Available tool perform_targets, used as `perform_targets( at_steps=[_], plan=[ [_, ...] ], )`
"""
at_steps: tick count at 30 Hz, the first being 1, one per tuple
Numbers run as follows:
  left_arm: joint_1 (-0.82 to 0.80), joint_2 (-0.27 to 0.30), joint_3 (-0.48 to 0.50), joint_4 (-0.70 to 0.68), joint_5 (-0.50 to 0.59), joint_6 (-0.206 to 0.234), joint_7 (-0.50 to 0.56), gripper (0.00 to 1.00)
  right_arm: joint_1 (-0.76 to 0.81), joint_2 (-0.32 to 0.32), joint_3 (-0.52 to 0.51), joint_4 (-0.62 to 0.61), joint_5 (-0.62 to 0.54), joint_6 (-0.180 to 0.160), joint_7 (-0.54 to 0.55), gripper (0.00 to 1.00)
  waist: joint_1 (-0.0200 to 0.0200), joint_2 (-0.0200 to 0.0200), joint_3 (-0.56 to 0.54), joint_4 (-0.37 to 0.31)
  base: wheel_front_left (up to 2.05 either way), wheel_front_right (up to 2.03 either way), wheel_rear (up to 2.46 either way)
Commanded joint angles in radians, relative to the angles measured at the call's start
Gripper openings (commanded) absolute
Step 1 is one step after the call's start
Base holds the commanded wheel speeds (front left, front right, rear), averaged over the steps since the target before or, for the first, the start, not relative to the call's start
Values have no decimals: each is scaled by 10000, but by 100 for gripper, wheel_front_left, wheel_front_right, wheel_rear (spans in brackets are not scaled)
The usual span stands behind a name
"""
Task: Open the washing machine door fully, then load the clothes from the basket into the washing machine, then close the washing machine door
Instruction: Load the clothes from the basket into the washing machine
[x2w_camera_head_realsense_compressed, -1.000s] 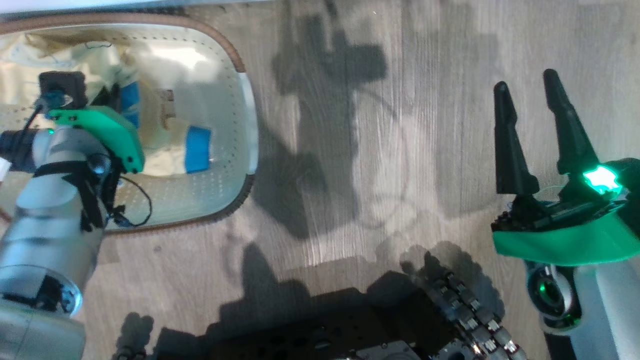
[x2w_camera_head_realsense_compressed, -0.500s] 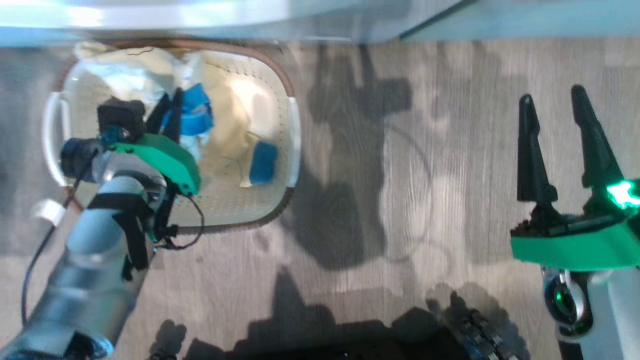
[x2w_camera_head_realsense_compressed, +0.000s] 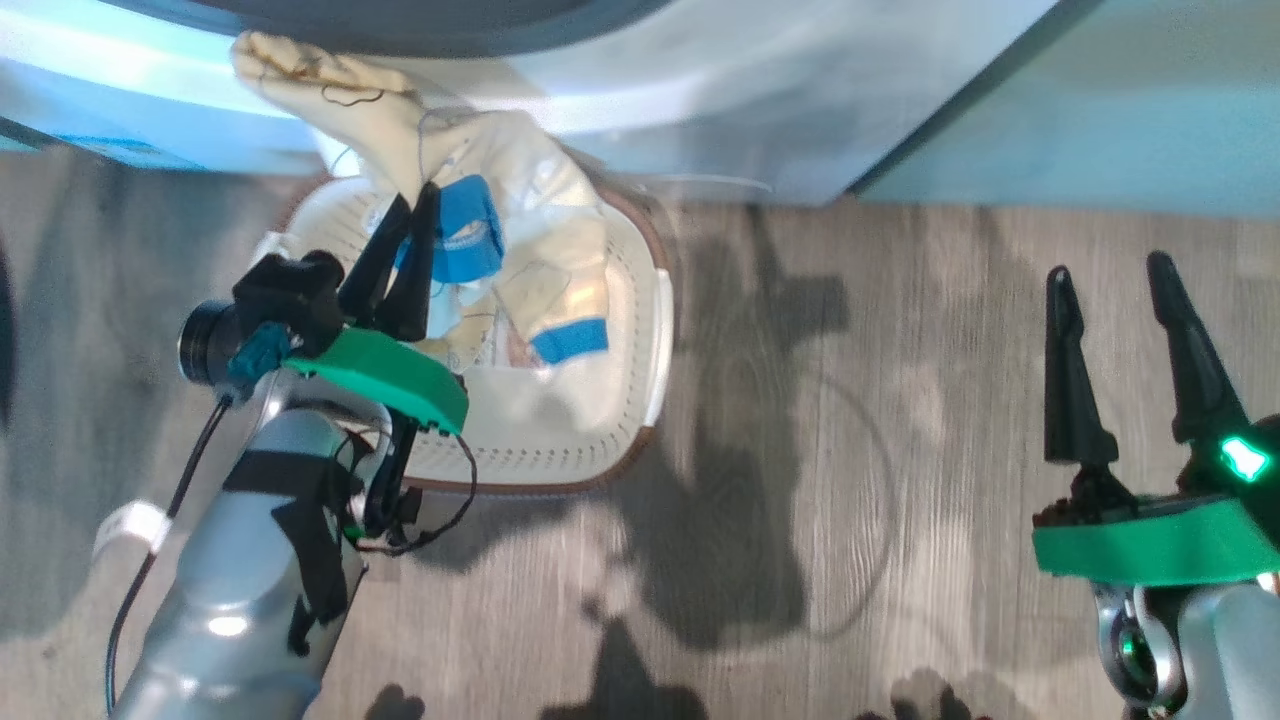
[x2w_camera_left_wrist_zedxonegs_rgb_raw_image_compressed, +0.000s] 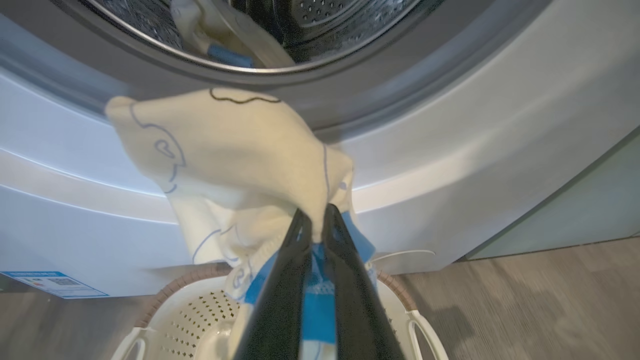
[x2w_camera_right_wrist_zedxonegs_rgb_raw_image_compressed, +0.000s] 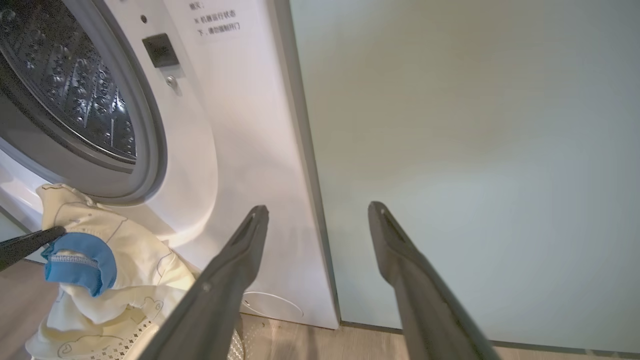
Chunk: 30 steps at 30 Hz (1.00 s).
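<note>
Grey wooden floor lies under the basket, and the washing machine stands right behind the basket. Over the basket is the left claw, pinched shut on a bunch of the clothes, cream with blue patches. One end of the bunch is lifted up past the basket toward the white front of the machine, and the other end hangs down inside the basket. High above the basket is the round drum. Its mouth is bare, and one cream piece lies inside it. Well off to the side of the basket hangs the right claw, its two fingers wide apart and holding nothing. I think the job right now is carrying this bunch up to the drum. To do it well, lift the bunch higher first, so the hanging end comes clear of the basket and does not drag it along. Then go over the grey ring, push deep into the drum, and only then let go, so nothing slips back out.
</note>
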Motion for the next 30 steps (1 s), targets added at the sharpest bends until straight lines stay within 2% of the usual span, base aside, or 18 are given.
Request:
perform_targets(
  at_steps=[1,11,30],
  plan=[
    [207,170,454,-525,105,50,-91,0,246,-89,165,-238,-77,39,-53,100,2,-1,-467,300,0,0,0],
    [1440,221,942,-1993,295,211,-91,0,757,-89,78,-35,-183,39,-53,100,2,-1,-1791,506,0,0,0],
    [3963,553,1438,-3739,61,891,422,0,1949,-89,108,310,-150,39,-53,100,2,-1,-4102,665,0,0,0]
  ],
)
